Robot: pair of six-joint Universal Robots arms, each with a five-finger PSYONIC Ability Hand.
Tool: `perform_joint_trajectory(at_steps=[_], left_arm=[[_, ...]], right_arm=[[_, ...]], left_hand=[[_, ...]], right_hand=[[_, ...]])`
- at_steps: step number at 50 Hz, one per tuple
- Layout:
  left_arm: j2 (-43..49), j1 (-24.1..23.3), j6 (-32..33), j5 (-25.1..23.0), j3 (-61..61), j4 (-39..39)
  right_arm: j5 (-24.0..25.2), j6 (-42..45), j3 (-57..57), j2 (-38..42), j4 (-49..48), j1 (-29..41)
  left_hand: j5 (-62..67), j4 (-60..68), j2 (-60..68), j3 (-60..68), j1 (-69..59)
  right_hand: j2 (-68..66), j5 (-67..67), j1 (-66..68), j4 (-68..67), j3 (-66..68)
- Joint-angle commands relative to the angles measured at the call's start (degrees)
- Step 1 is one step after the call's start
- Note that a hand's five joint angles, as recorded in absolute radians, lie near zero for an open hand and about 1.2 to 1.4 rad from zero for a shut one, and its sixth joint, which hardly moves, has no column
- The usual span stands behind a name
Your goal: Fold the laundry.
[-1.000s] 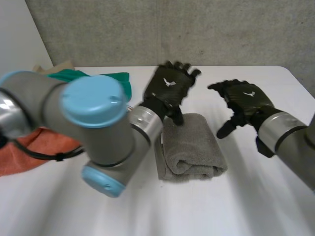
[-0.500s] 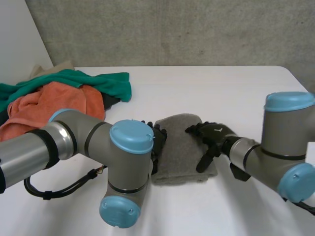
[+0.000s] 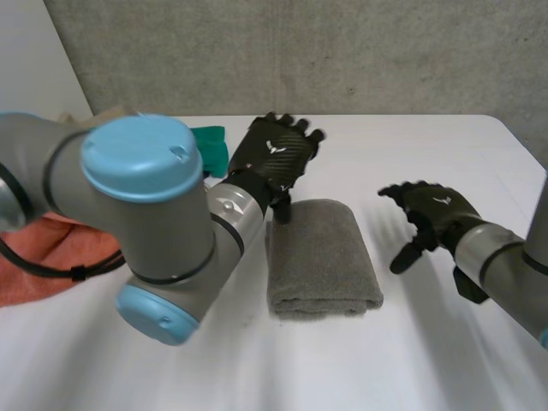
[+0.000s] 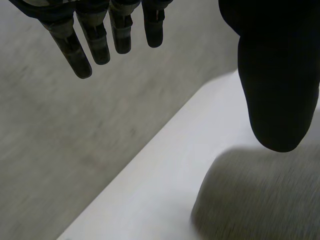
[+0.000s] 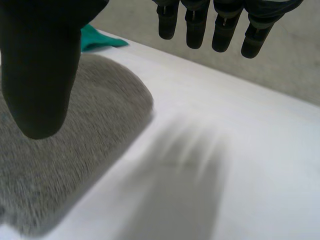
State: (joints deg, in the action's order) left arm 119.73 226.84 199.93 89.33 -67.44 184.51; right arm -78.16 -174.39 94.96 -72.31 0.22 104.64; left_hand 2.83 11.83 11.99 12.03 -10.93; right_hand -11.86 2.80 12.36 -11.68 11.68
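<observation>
Black fingers spread straight, the left hand (image 3: 278,157) holds nothing, its thumb hanging at the far left corner of the one folded grey towel (image 3: 321,255). The right hand (image 3: 434,209) hovers empty too, fingers loosely straight, just beside the towel's right edge. The head view alone shows the orange cloth (image 3: 38,257) at the table's left; the right wrist view catches the green cloth (image 5: 97,37) beyond the towel. Two hands, several cloths, one white table (image 3: 445,360).
</observation>
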Motion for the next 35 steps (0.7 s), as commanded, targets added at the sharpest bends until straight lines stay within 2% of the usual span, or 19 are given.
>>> perform_joint_trajectory(at_steps=[1,3,6,23,24,25,28,29,30,35], left_arm=[[-1.6,2.4,-8.7,-20.6,0.1,-2.1],[-1.8,3.0,-11.8,-25.4,0.5,-3.1],[-1.8,2.9,-13.2,-27.4,1.2,-3.6],[-3.0,2.4,-13.4,-27.4,1.3,-4.0],[-3.0,2.4,-13.4,-27.4,1.2,-4.0],[-3.0,2.4,-13.4,-27.4,1.1,-4.0],[-3.0,2.3,-13.4,-27.4,0.6,-4.0],[-3.0,2.3,-13.4,-27.4,0.5,-4.0],[-3.1,2.3,-13.4,-27.4,0.3,-4.0],[-3.1,2.4,-13.3,-27.4,-0.2,-4.0]], right_arm=[[2.6,-5.8,5.9,2.5,-2.6,-2.9],[5.2,-7.2,6.8,4.9,-4.4,-2.7],[7.1,-8.4,7.5,6.5,-6.1,-1.9],[7.1,-11.3,3.4,12.9,-12.3,6.5],[7.1,-11.3,3.1,13.2,-12.3,6.7],[7.0,-11.1,2.3,14.2,-12.3,7.2],[6.1,-11.1,0.8,15.8,-12.4,7.2],[5.0,-10.8,-0.5,17.2,-12.3,7.2],[4.4,-10.6,-1.1,17.5,-12.1,7.2],[0.2,-10.0,-2.8,17.1,-13.1,6.3]], left_hand=[[-0.8,0.2,0.1,0.0,-1.1],[-0.3,0.7,0.6,0.5,-1.6],[-0.3,0.7,0.6,0.5,-1.6],[-0.1,0.9,0.7,0.7,-1.8],[-0.1,0.9,0.7,0.7,-1.8],[-0.1,0.9,0.7,0.7,-1.8],[-0.1,0.9,0.7,0.7,-1.8],[-0.1,0.9,0.7,0.7,-1.8],[-0.1,0.9,0.7,0.7,-1.8],[-0.1,0.9,0.7,0.7,-1.8]], right_hand=[[1.9,-2.8,-2.4,1.7,-1.7],[1.9,-2.8,-2.4,1.7,-1.7],[1.9,-2.8,-2.4,1.7,-1.7],[1.9,-2.8,-2.4,1.7,-1.7],[-0.7,-0.2,0.2,-0.9,0.9],[-14.6,13.6,14.1,-14.8,14.8],[-37.8,36.9,37.3,-38.0,38.0],[-57.6,56.6,57.1,-57.8,57.8],[-68.0,67.1,67.5,-68.2,68.2],[-68.1,67.2,67.6,-68.3,68.3]])
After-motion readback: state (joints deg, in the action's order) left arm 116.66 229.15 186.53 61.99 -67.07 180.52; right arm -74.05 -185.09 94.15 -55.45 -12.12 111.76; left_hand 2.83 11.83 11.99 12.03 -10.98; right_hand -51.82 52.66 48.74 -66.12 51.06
